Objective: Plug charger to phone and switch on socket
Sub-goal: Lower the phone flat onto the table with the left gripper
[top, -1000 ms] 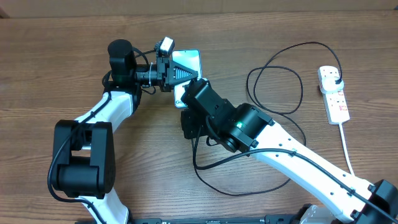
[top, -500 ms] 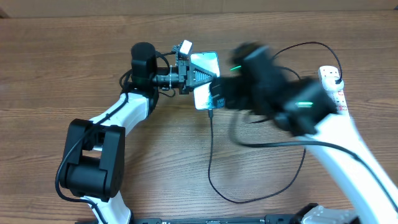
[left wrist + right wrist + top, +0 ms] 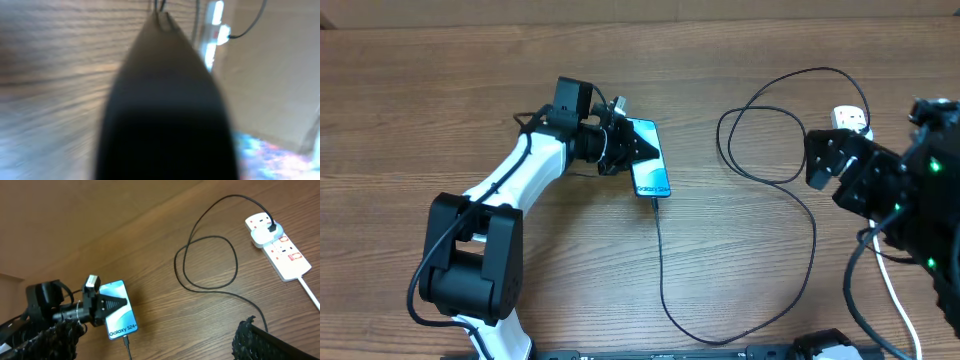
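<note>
The phone (image 3: 655,175) was held above the wooden table (image 3: 470,80), a bit left of centre and toward the far side. Its blue screen was lit, with the Galaxy text at the near end. The left gripper (image 3: 122,302) came in from the left with its fingers pinched together into one black wedge and the phone between them. The tip sat over the far-left part of the screen, gripping the phone there. The left wrist view was no help, mostly a blurry dark wedge.

The charger (image 3: 658,240) was already in the phone's near end. From there the thin black cable ran toward the near edge, swung right, climbed back up and made a big loop. It ended at a white adapter (image 3: 264,232) in the far-end outlet of the power strip (image 3: 282,255).

The strip sat at the far right, well apart from the phone, with red markings beside the outlets. I couldn't make out whether any switch was on.

The right gripper (image 3: 155,330) was up above the right side of the table, holding nothing. Its fingers (image 3: 50,340) were spread wide, one at each bottom corner of its own view.
</note>
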Tool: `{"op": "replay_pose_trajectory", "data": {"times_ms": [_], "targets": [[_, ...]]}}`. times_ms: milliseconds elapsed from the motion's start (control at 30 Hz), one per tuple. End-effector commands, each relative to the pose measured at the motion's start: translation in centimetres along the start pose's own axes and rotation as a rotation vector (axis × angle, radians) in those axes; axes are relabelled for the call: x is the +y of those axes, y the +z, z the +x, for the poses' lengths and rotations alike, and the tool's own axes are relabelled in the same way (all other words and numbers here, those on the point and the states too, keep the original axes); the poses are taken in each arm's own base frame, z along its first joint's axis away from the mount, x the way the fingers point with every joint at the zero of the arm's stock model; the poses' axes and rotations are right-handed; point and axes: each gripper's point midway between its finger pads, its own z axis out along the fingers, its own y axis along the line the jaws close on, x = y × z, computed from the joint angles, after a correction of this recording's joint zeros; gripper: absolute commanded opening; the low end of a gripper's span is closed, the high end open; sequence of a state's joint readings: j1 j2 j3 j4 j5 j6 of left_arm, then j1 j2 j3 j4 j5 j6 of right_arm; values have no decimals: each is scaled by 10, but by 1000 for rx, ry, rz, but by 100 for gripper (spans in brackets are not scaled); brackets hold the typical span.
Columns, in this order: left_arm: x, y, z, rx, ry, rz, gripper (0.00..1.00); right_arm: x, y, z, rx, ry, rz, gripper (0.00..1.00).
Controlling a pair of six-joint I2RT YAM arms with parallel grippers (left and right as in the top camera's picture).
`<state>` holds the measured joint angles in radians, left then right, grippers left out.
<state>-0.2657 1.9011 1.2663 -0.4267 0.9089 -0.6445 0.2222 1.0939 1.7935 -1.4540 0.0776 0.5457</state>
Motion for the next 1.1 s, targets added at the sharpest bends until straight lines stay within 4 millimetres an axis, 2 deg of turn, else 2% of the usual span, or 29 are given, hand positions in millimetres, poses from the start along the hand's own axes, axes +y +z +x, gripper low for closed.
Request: {"op": "replay_pose_trajectory", "data": {"times_ms": [0, 200, 333, 467, 633, 967, 1067], "targets": [[17, -10, -14, -51, 263, -145, 4, 3, -3, -2, -3, 12, -20, 100], [51, 8, -6, 26, 232, -179, 4, 9, 8, 6, 63, 11, -35, 98], [58, 20, -1, 87, 275, -112, 4, 5, 17, 12, 108, 10, -1, 95], [78, 22, -5, 94, 294, -135, 8, -2, 26, 19, 157, 9, 48, 92], [99, 22, -9, 99, 232, -143, 11, -6, 30, 18, 161, 7, 81, 90], [131, 18, 0, 128, 130, -264, 41, -23, 33, 10, 115, 17, 180, 90], [144, 13, 6, 145, 98, -339, 45, -27, 34, 7, 101, 29, 209, 91]]}}
